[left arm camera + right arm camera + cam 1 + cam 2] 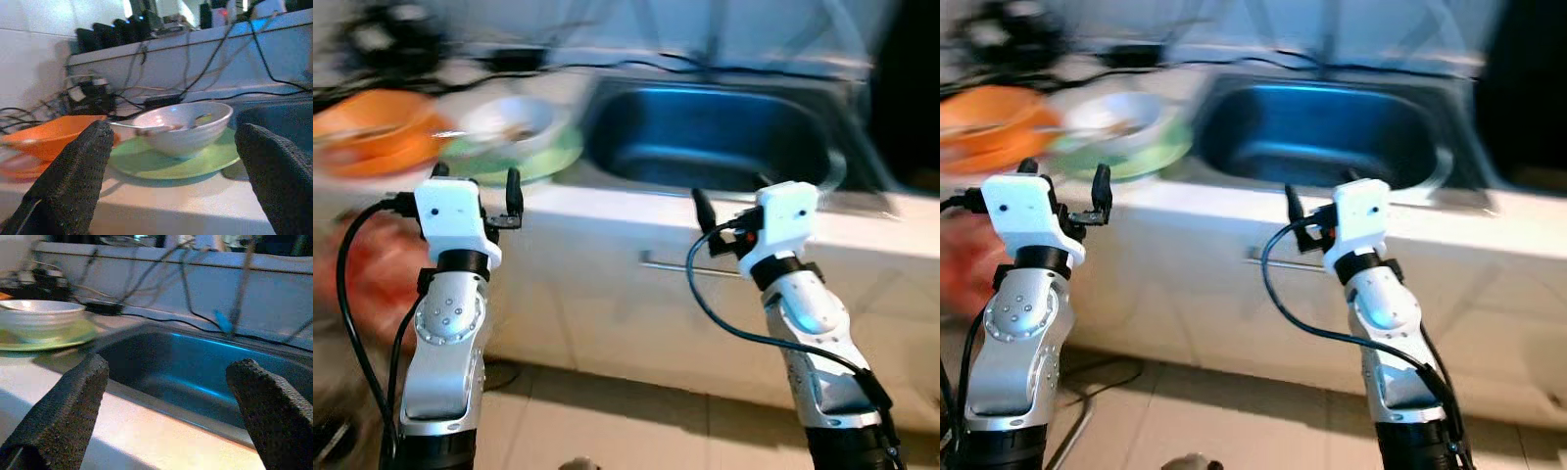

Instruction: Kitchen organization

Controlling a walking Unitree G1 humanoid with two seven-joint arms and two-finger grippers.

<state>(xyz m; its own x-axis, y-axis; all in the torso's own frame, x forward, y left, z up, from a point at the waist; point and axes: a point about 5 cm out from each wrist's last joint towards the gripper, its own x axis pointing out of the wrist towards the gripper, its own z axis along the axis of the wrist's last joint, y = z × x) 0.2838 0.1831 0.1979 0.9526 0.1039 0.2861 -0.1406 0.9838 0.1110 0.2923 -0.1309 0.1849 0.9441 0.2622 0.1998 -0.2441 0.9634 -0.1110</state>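
Observation:
A white bowl [512, 119] with a spoon [146, 128] in it rests on a green plate [524, 157] on the counter, left of the steel sink [710, 137]. An orange dish [374, 135] lies further left. My left gripper [478, 188] stands open at the counter's front edge, just short of the green plate [176, 164], holding nothing. My right gripper [732, 201] is open too, raised before the sink's [205, 377] front rim with nothing between its fingers.
Black cables and chargers [98, 95] crowd the back of the counter. A drawer handle [690, 266] runs across the white cabinet front below the sink. Tiled floor [607, 421] lies under my arms. A reddish blurred object [372, 269] is at the far left.

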